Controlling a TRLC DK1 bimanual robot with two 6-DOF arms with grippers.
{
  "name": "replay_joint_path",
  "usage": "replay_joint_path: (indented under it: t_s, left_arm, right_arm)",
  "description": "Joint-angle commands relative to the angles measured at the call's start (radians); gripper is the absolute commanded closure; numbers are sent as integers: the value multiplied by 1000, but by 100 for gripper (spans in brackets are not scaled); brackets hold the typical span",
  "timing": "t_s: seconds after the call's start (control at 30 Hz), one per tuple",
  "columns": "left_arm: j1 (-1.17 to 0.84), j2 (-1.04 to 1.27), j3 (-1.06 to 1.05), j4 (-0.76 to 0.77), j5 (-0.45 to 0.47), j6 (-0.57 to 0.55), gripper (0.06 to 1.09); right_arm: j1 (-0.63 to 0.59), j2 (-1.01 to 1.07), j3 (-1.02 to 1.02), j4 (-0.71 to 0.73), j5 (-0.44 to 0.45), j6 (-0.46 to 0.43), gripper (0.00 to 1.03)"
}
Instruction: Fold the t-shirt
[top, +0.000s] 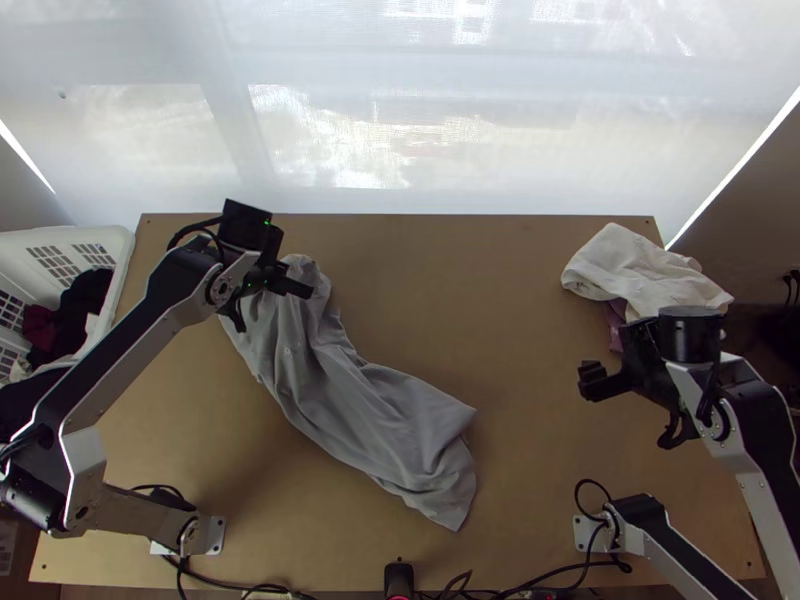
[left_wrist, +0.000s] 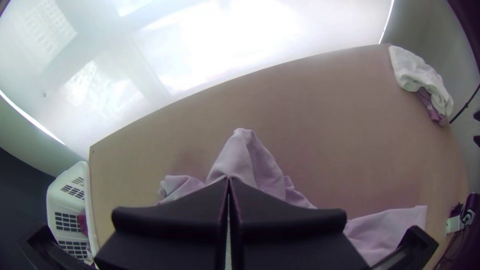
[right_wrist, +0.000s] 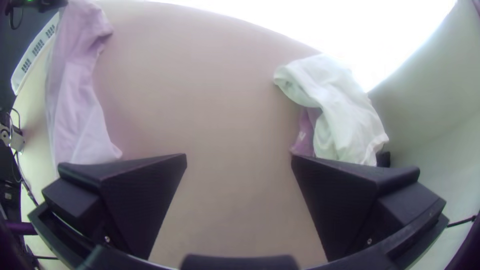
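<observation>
OK — L tool (top: 303, 289) closed at bunched tee (top: 350, 410), can't tell if gripping — R tool (top: 588, 382) wide, well apart.

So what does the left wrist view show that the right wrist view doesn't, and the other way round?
The left wrist view adds a dark red cloth in the basket and a close look at the left claw, its fingers together at the t-shirt; whether they grip it, I can't tell.

The right wrist view adds a small white mark on the purple cloth and the right claw's spread fingers.

Both share the bunched t-shirt, the basket, and the white cloth lying partly over the purple one.
</observation>
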Motion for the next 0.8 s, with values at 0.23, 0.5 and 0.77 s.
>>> replay_joint_path:
  t_s: [0.23, 0.5, 0.77]
  left_arm:
    - [-245, -97, 185, -112, 47, 10, 105]
    - [-410, -125, 294, -223, 45, 25, 105]
    - [-492, -168, 295, -292, 19, 44, 105]
  right_arm:
    - [208, 286, 207, 182, -86, 1, 5]
    - [341, 501, 299, 365, -198, 3, 5]
    - [491, 708, 455, 469, -198, -5, 5]
